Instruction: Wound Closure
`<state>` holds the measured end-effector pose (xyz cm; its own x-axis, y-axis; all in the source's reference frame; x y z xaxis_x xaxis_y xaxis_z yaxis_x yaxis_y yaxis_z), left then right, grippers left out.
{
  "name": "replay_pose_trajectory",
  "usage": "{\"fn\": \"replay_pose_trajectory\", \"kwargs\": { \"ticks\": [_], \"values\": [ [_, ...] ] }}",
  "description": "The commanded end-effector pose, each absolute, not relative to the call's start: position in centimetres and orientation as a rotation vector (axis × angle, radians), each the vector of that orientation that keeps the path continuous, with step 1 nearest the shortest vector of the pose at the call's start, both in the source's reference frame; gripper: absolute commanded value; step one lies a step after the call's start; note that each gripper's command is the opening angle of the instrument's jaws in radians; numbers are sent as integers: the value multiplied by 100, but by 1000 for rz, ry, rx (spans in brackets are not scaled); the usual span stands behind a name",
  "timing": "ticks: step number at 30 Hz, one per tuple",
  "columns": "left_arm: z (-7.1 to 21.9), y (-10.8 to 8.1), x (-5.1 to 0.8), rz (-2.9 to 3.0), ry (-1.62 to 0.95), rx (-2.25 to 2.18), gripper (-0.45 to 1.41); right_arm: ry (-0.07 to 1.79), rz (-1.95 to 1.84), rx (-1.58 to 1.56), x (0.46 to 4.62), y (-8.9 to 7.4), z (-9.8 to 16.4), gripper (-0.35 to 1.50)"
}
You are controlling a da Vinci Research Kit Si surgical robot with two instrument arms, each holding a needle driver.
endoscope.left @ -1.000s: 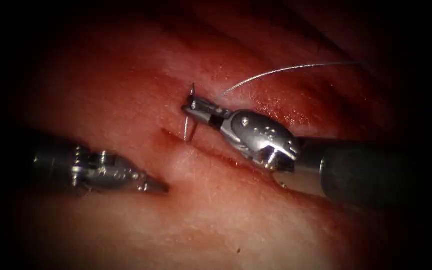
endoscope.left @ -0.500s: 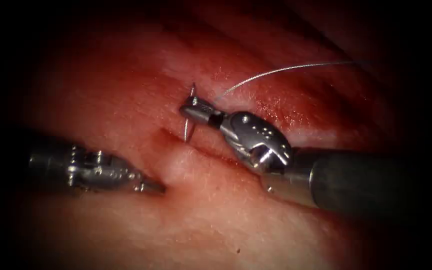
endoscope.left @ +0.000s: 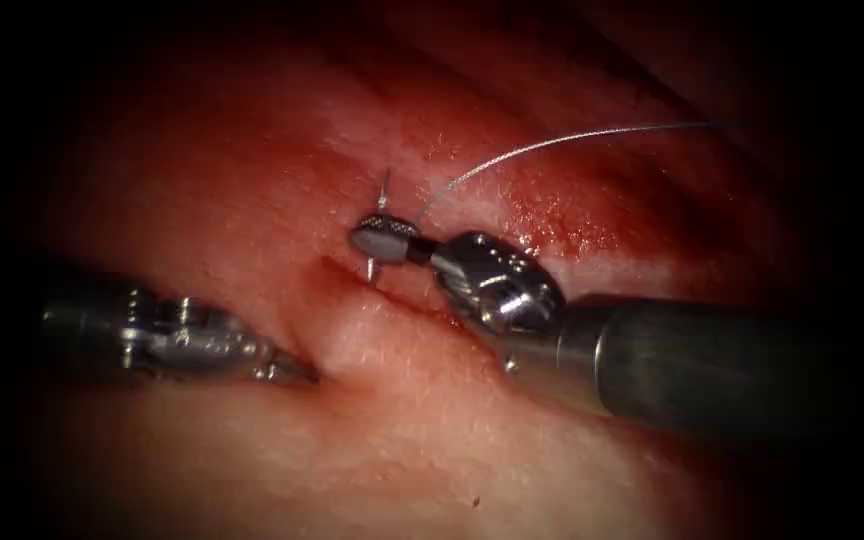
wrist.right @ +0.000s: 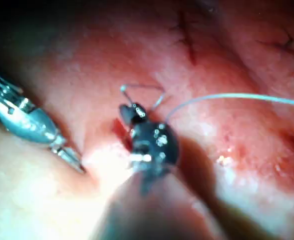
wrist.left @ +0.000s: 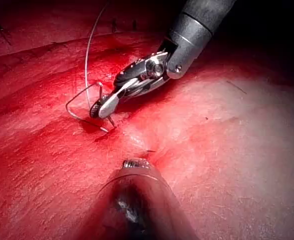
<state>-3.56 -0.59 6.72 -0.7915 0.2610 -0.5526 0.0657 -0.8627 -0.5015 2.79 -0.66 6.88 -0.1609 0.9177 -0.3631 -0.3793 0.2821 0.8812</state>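
Observation:
My right tool (endoscope.left: 380, 236) comes in from the right, its jaws shut on the curved needle (endoscope.left: 383, 188) near the middle of its curve. The needle stands across the jaws, and its lower end (endoscope.left: 370, 272) meets the tissue at the upper end of the cut (endoscope.left: 422, 305); I cannot tell how deep it sits. Thread (endoscope.left: 552, 142) arcs from the needle up to the right. My left tool (endoscope.left: 297, 372) lies left of the cut, jaws shut, holding nothing, its tip pressing the tissue. The left wrist view shows the right tool (wrist.left: 103, 107), the needle (wrist.left: 77, 112) and the thread (wrist.left: 88, 52).
Red fluid (endoscope.left: 552, 215) wets the tissue right of the cut. A pale ridge of tissue (endoscope.left: 362, 335) bulges between the left tool's tip and the cut. In the right wrist view, dark stitch marks (wrist.right: 186, 40) lie beyond the needle (wrist.right: 142, 88).
My right tool has moved left and slightly down while rolling, while the needle's lower end has stayed in place at the cut. The left tool has slid a little to the left.

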Motion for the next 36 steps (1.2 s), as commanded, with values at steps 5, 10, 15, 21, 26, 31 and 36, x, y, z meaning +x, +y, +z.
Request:
{"fn": "replay_pose_trajectory", "kwargs": {
  "ticks": [5,10,15,21,26,31,36],
  "values": [
    [677,-65,-361,2768,-782,-968,-30,1226,1303,657,290,-77,691,-35],
    [677,-64,-361,2766,-782,-971,-30,1212,1319,688,295,-89,684,-35],
    [676,-63,-360,2764,-789,-974,-30,1208,1327,709,298,-97,678,-35],
    [675,-62,-359,2764,-786,-973,-30,1205,1324,728,299,-104,670,-35],
    [673,-62,-358,2765,-784,-973,-28,1223,1257,676,298,-91,672,96],
    [672,-62,-358,2762,-784,-977,-28,1224,1287,617,284,-68,678,126],
    [672,-62,-357,2762,-785,-978,-28,1213,1247,531,263,-51,680,121]
  ]
}}
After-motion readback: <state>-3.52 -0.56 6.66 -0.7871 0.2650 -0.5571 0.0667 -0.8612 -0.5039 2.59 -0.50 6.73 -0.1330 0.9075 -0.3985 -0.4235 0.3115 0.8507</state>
